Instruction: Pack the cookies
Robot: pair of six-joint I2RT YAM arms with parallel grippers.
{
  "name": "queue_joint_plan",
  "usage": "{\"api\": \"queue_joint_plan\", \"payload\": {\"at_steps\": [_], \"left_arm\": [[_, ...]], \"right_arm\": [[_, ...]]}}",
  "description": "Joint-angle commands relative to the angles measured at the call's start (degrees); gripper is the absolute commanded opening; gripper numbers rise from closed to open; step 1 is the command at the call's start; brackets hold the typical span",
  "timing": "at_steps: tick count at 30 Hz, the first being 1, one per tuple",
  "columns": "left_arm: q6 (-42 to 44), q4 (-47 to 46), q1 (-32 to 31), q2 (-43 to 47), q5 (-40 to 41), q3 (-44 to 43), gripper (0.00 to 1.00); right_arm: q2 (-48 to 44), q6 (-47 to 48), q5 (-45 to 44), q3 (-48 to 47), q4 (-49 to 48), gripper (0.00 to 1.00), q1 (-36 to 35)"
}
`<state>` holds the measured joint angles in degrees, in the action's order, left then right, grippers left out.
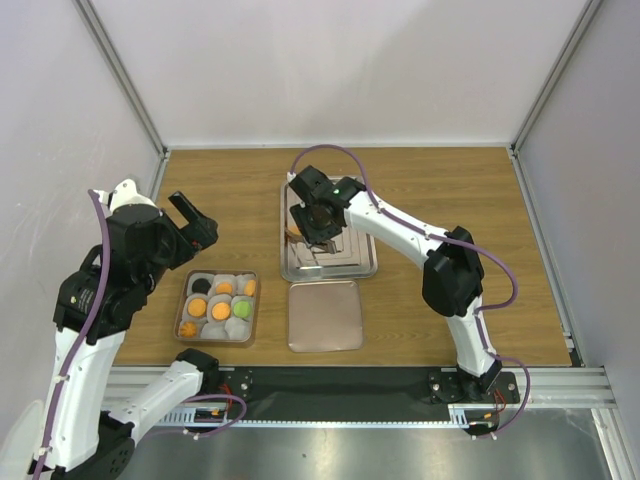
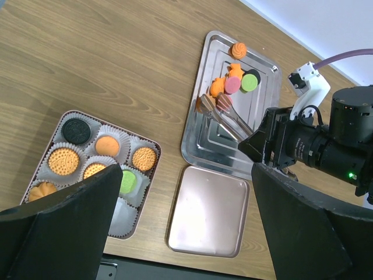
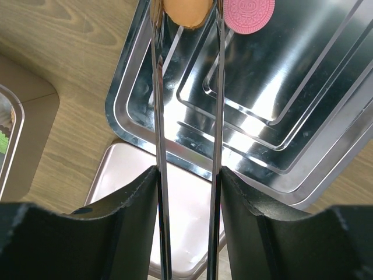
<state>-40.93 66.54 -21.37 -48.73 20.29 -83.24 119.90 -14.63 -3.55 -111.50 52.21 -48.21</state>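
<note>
**benchwatcher:** Two grippers in shot, so what's each one doing?

**yam_fan:** The right gripper (image 1: pixel 318 215) is clamped on the handles of a pair of metal tongs (image 3: pixel 157 116) over the steel tray (image 1: pixel 330 272). The tong tips sit either side of an orange cookie (image 3: pixel 186 11), with a pink cookie (image 3: pixel 249 13) just beside it at 3 o'clock. I can't tell if they're actually pinching it. The left gripper (image 1: pixel 195 222) is spread wide with nothing in it, up above the desk (image 1: pixel 450 180).

**benchwatcher:** And the cookies (image 2: pixel 233 79)?

**yam_fan:** Several are loose in the tray, bunched toward its 12 o'clock end in the left wrist view. Others are already in the white cups of the box (image 1: pixel 184 310). The box is at 9 o'clock from the pink lid (image 1: pixel 324 315), and the tray is at 12 o'clock from it. The left gripper is at about 11 o'clock from the box.
</note>
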Motion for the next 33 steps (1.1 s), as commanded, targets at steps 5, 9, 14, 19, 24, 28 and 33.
{"api": "queue_joint_plan", "payload": {"at_steps": [5,9,14,19,24,28,33], "left_arm": [[1.0,-1.6,-0.2,-0.3,-0.9,0.4,0.99],[1.0,-1.9,-0.2,-0.5,-1.1,0.3,1.00],[0.9,-2.1,-0.2,-0.7,-1.3,0.4,0.99],[1.0,-2.6,-0.2,-0.9,-1.7,0.5,1.00],[1.3,-2.6,-0.2,-1.5,-1.8,0.0,0.99],[1.5,-2.4,-0.2,-1.7,-1.7,-0.8,1.00],[1.6,-2.4,-0.2,-1.9,-1.8,-1.1,0.99]], "right_arm": [[0.6,0.8,-0.8,-3.3,0.3,0.49,-0.2],[1.5,1.0,-0.1,-4.2,0.7,0.49,-0.1],[1.8,1.0,0.2,-4.4,0.8,0.48,-0.1],[1.8,1.1,0.4,-4.5,1.3,0.42,-0.1],[0.8,1.4,-0.1,-7.1,3.1,0.34,0.0],[-0.7,1.4,-0.4,-8.8,4.9,0.31,0.2],[-3.0,1.5,0.3,-9.7,6.1,0.30,0.9]]}}
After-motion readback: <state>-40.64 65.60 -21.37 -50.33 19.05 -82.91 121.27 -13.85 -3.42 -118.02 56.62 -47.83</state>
